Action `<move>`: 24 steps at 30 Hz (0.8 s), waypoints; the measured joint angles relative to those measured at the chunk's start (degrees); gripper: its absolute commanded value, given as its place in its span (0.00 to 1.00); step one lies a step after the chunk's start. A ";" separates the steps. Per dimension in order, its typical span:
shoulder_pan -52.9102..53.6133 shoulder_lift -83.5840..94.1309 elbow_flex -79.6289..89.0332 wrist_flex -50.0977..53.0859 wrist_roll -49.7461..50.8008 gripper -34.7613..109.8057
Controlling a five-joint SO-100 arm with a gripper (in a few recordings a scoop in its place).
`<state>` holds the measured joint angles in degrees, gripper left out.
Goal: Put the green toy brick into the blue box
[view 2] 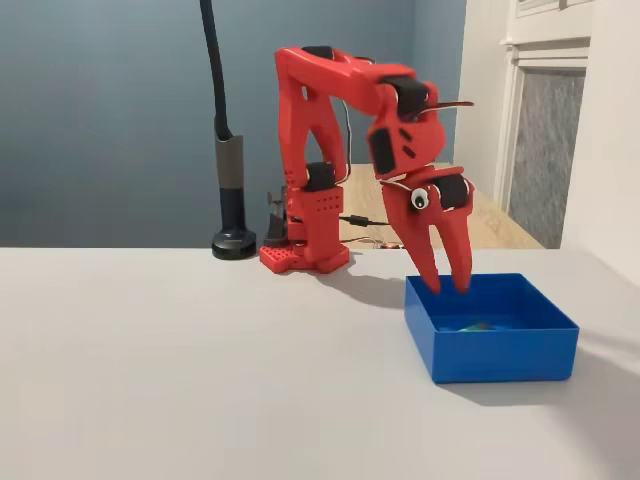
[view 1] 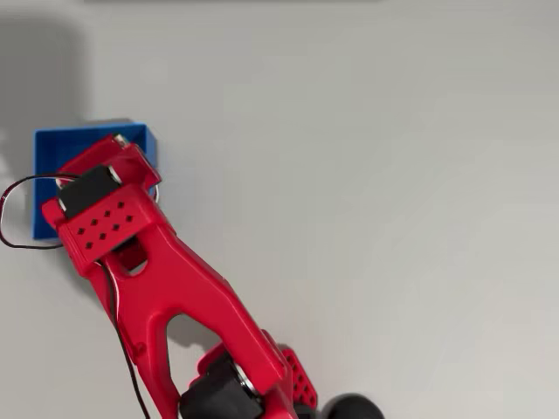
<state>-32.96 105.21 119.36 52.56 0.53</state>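
Observation:
The blue box (view 2: 500,355) stands on the white table at the right in the fixed view. On its floor lies a small green shape, the green toy brick (view 2: 475,326), mostly hidden by the front wall. My red gripper (view 2: 447,287) hangs point-down over the box's back left part, its tips just above the rim. The fingers are a little apart with nothing between them. In the overhead view the box (view 1: 48,175) sits at the left edge, and my wrist (view 1: 105,218) covers most of it and hides the brick.
A black lamp post (view 2: 230,190) with a round foot stands beside my arm's base (view 2: 305,255). A thin black cable (view 1: 7,229) loops off the wrist past the box's left side. White tabletop spreads to the right of the box in the overhead view.

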 measured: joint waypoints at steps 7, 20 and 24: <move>0.79 -0.09 -4.66 7.56 2.64 0.24; 20.04 -0.09 -13.36 12.22 3.60 0.24; 26.02 -0.09 -13.54 12.22 2.29 0.24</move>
<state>-6.94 105.12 105.82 64.78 2.81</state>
